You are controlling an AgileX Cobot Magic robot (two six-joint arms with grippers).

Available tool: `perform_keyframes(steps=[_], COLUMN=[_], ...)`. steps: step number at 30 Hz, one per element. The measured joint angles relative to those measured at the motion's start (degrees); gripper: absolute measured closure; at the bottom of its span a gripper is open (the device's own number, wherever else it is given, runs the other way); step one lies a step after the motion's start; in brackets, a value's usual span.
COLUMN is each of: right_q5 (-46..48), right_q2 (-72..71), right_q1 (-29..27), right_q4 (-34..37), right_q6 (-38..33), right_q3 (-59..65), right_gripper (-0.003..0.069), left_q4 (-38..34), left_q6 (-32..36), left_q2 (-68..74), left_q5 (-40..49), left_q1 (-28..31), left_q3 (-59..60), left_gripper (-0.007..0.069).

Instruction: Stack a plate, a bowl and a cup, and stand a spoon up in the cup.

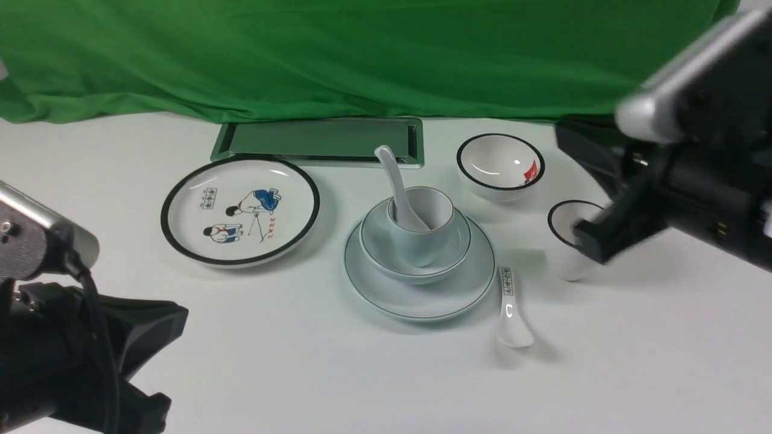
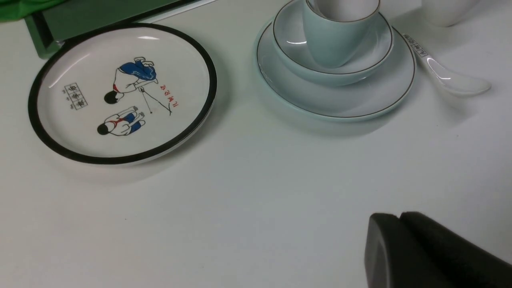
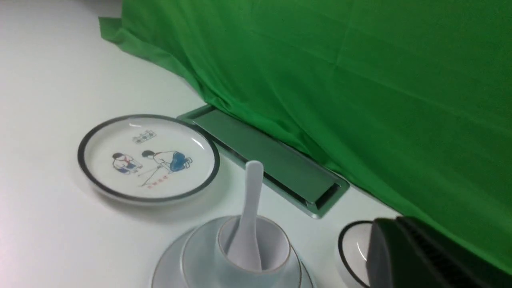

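The plate point(image 1: 422, 301) sits on the white table point(image 1: 338, 380), near the middle. The bowl point(image 1: 375, 244) sits on the plate, and the cup point(image 1: 416, 248) stands in the bowl. The spoon point(image 1: 395, 181) stands in the cup, scoop down, and its handle leans up toward the back and left. These four are pale and plain, with no writing.

To the left is a picture plate point(image 1: 241, 211) with a thick black rim. It shows two little drawn children in blue and red. There is a small box of signs and a line of red signs on it, too small to read.

A second spoon point(image 1: 512, 319) lies flat just beside the plate on the right. Its handle has tiny printed signs in a box, which I cannot read. Behind it is a small bowl point(image 1: 500, 166) with a black rim and a red mark inside. A tall cup point(image 1: 567, 262) with a black rim stands at the right.

The left gripper point(image 2: 399, 219) is well above the table at the left, well apart from the dishes. Its fingers are pressed together and hold nothing. The right gripper point(image 3: 398, 224) also has its fingers together and holds nothing. In the front view its tip shows in front of the tall cup; I cannot tell if they touch.

A green cloth point(image 1: 362, 54) hangs at the back.
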Motion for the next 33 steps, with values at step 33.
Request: perform_keyframes(steps=[33], right_q5=[17.85], right_q2=[-31.35], right_q1=[0.0], right_q4=[-0.46], right_q6=[0.19], right_q3=[8.79], right_gripper=[0.0648], left_q4=[0.0], left_q6=[0.0], left_q2=[0.0], left_q5=[0.0], left_q1=[0.0], left_q3=[0.0], left_gripper=[0.0655])
